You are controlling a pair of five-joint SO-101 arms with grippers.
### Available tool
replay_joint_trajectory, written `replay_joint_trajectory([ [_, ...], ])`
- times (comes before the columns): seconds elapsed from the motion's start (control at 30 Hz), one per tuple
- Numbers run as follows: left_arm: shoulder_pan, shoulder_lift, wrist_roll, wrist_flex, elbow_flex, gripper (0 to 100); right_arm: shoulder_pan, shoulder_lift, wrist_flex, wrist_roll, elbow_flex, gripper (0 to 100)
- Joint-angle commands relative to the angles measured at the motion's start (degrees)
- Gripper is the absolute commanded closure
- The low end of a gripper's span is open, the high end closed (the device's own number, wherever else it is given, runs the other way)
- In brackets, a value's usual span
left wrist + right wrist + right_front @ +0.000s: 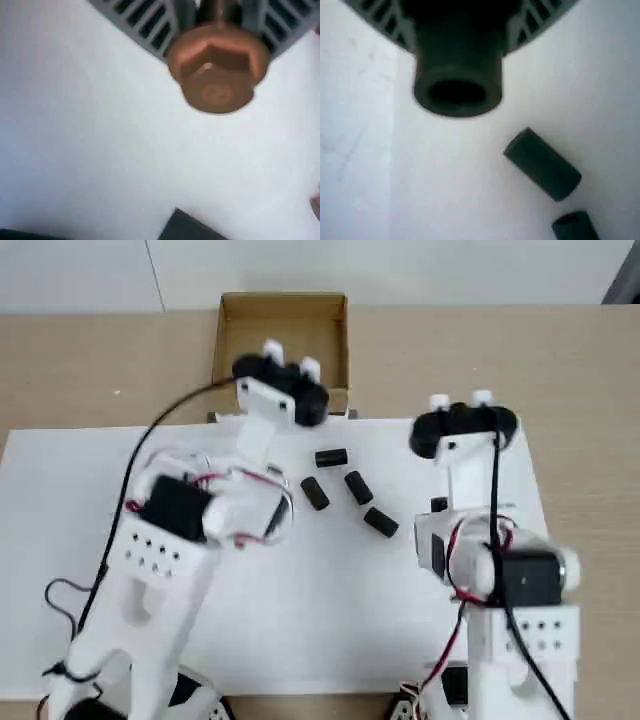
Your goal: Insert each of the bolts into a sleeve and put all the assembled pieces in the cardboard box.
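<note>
Copper-coloured hex-head bolt [215, 75], head toward the lens, is clamped between the ribbed grey fingers [135, 20] of the left gripper [218, 12], above the white paper sheet [75, 125]. The right gripper [460, 20] clasps a black cylindrical sleeve [457, 80], bore facing the lens; two loose black sleeves [542, 165] lie near it on the sheet. The high view adds four loose black sleeves [358, 487] between the arms. The left arm leans diagonally toward the near wall of the open brown cardboard box [285, 310]. The right arm extends straight ahead over the sheet's right side.
</note>
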Motion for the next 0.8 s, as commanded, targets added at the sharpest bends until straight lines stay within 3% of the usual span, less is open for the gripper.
replay_joint_trajectory([
  [0.0,1.8,-7.7,5.3,-6.6,7.3,100,-2.3,-6.1,-7.1,-2.5,5.2,99.6],
  [0.17,1.7,-19.1,10.3,-18.8,18.9,100,-7.8,-13.1,-13.8,-2.5,14.5,99.6],
  [0.47,1.5,-37.7,12.6,-36.7,39.3,100,-14.1,-24.9,-24.6,-2.4,29.7,99.6],
  [0.77,1.5,-54.2,21.7,-44.1,53.0,100,-21.6,-40.4,-31.1,-2.0,42.7,99.6],
])
